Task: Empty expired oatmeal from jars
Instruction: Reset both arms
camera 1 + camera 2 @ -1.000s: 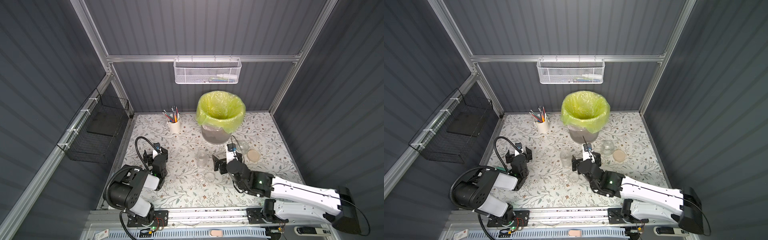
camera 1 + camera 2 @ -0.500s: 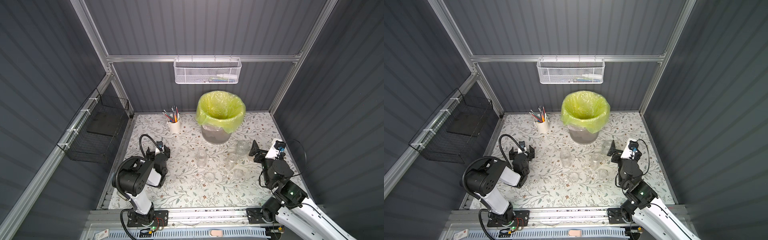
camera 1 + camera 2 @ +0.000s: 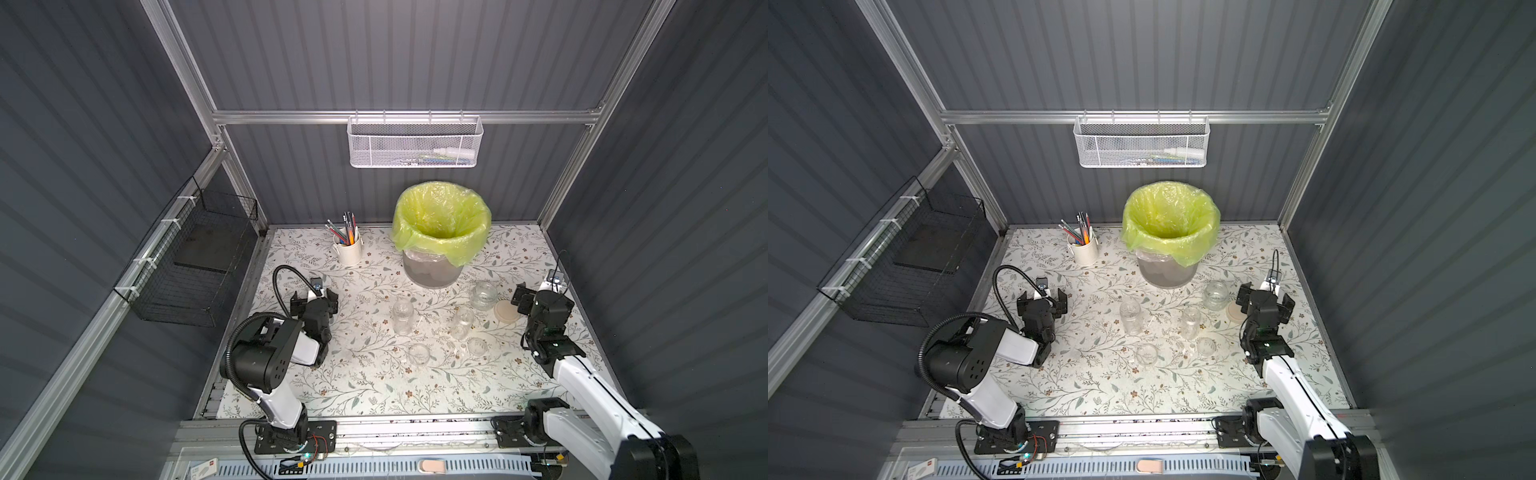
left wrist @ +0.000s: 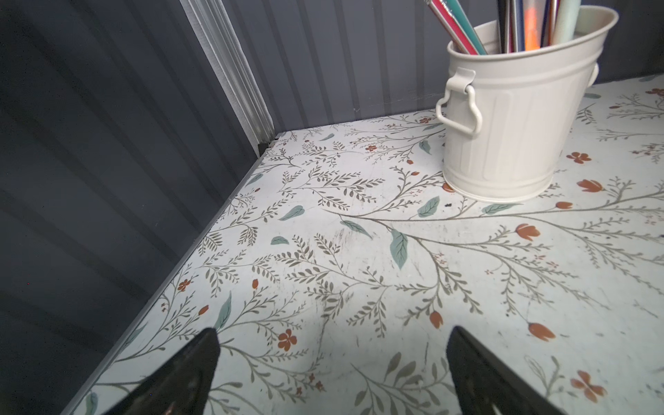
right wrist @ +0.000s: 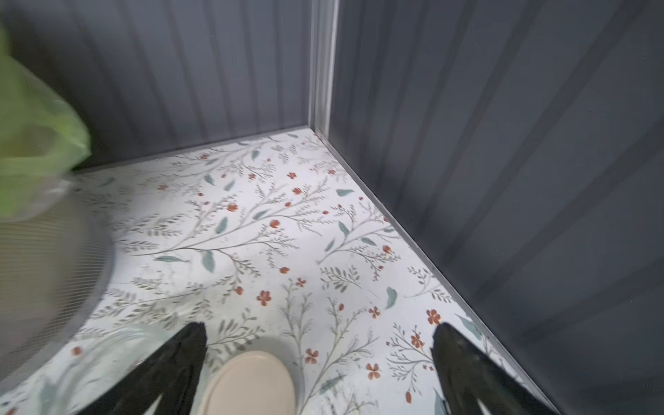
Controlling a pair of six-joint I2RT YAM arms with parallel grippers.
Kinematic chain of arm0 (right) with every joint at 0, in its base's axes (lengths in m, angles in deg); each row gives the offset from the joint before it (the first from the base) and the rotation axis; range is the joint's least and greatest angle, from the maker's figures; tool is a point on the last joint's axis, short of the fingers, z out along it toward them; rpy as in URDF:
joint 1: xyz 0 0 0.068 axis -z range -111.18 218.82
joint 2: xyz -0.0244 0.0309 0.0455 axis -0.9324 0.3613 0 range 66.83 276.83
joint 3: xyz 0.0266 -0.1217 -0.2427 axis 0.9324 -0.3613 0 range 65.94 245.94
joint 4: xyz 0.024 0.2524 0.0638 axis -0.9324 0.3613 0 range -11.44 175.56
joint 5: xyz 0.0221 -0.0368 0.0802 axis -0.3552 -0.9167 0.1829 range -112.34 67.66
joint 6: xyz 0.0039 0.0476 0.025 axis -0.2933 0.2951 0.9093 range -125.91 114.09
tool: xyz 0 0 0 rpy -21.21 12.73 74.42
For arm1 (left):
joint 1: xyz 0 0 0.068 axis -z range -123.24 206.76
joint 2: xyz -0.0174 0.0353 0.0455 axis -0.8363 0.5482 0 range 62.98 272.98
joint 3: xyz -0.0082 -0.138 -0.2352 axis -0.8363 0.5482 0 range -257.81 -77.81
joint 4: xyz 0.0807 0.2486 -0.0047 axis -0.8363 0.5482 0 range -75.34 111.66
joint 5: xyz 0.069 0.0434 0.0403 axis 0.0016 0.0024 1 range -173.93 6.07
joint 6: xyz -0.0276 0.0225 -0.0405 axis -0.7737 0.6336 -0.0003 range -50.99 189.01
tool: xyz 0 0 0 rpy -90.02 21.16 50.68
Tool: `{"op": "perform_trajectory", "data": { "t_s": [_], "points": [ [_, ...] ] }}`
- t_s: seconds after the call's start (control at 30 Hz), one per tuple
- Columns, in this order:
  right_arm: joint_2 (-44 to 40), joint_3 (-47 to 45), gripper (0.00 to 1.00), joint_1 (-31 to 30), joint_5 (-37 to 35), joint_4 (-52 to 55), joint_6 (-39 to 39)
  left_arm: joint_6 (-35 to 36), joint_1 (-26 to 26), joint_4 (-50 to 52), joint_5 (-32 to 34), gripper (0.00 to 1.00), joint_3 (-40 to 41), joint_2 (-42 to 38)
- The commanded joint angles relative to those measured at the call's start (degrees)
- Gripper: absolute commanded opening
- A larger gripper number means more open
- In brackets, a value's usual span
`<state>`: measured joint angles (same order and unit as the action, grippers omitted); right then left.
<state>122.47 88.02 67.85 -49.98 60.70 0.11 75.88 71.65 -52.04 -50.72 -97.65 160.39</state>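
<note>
3 jars (image 3: 402,318) clustered centrally, bin (image 3: 432,270) behind

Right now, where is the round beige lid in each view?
In a top view: beige lid, right of centre, beside the squat jar.
In a top view: lid partly behind the right tool.
Left wrist: not in it.
Right wrist: lid close up, between the tool's fingers.
Landmark: green-bagged bin, absent only from left wrist.
</note>
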Motion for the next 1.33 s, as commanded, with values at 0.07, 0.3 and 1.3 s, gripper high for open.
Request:
{"op": "perform_trajectory", "data": {
  "t_s": [0.07,0.3,1.3],
  "points": [
    [5.5,-4.2,0.99,4.0,8.0,-16.2,-0.4,-1.4,-0.4,-1.8,1.1,1.0,0.4,-0.7],
    [14.7,-7.2,0.99,4.4,13.5,-31.1,1.6,-1.4,-0.4,-1.4,1.1,1.0,0.3,-0.7],
    [28.0,-4.4,0.99,4.0,21.8,-39.9,-1.6,-1.4,-0.4,13.9,2.3,1.0,-8.2,0.0]
  ]
}}
